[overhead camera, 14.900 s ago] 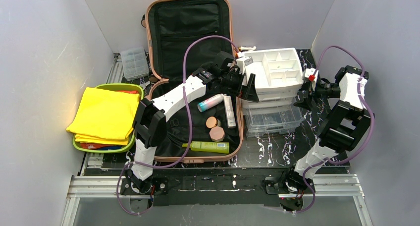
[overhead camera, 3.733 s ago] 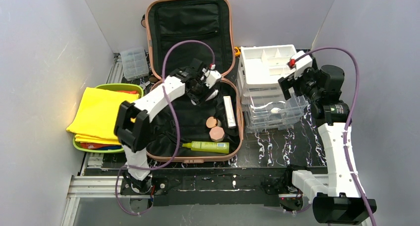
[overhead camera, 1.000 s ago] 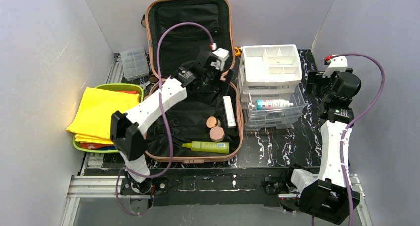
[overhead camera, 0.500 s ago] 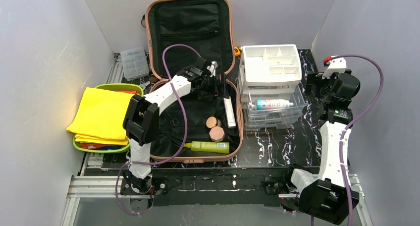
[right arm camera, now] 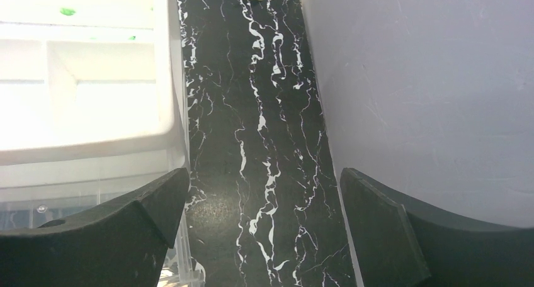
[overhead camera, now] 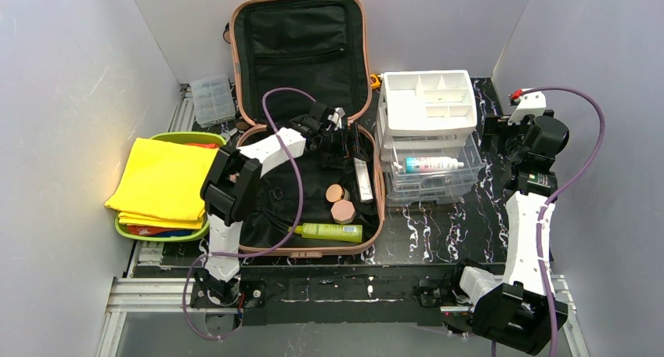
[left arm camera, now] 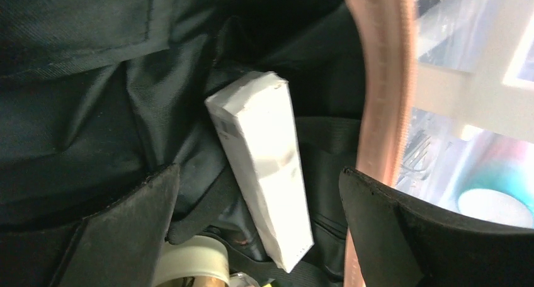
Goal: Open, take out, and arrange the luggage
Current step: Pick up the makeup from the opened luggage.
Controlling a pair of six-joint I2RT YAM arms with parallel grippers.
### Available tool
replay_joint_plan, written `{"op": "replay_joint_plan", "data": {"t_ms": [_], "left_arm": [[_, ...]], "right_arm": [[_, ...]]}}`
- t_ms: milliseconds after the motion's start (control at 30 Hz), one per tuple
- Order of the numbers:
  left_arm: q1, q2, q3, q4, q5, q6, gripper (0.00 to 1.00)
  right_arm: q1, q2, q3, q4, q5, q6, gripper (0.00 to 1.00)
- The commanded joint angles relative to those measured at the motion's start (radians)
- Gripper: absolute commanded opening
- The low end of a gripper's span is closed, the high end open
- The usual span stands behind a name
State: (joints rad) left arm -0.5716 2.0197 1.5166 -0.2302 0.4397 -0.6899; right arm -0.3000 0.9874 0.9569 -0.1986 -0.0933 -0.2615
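The salmon-pink luggage lies open, its black lid raised at the back. In its base lie a long white box, two tan compacts and a lime-green tube. My left gripper is open, low inside the base at the back right, its fingers astride the far end of the white box. The pink rim runs by the right finger. My right gripper is open and empty, held over the black marbled table right of the white drawer organizer.
A white-capped bottle lies in the organizer's open clear drawer. A lime-green tray with yellow cloth sits left of the luggage. A small clear box stands at the back left. Grey walls enclose the sides.
My left gripper has come down from the lid hinge into the base and now straddles the white box. The right arm has risen and moved sideways.
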Motion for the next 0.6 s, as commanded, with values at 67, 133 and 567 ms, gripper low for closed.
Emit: {"op": "replay_joint_plan", "data": {"t_ms": [67,133,567], "left_arm": [[-0.001,0.042,-0.029,0.05,0.033,-0.03,0.98],[-0.002,0.053,-0.029,0.061,0.043,-0.038,0.98],[-0.006,0.072,-0.068,0.171,0.096,-0.092,0.46]], "right_arm": [[-0.005,-0.023,-0.007,0.05,-0.024,-0.002,1.0],[-0.005,-0.023,-0.009,0.05,-0.023,-0.004,1.0],[-0.005,-0.019,-0.015,0.054,-0.027,-0.009,1.0]]}}
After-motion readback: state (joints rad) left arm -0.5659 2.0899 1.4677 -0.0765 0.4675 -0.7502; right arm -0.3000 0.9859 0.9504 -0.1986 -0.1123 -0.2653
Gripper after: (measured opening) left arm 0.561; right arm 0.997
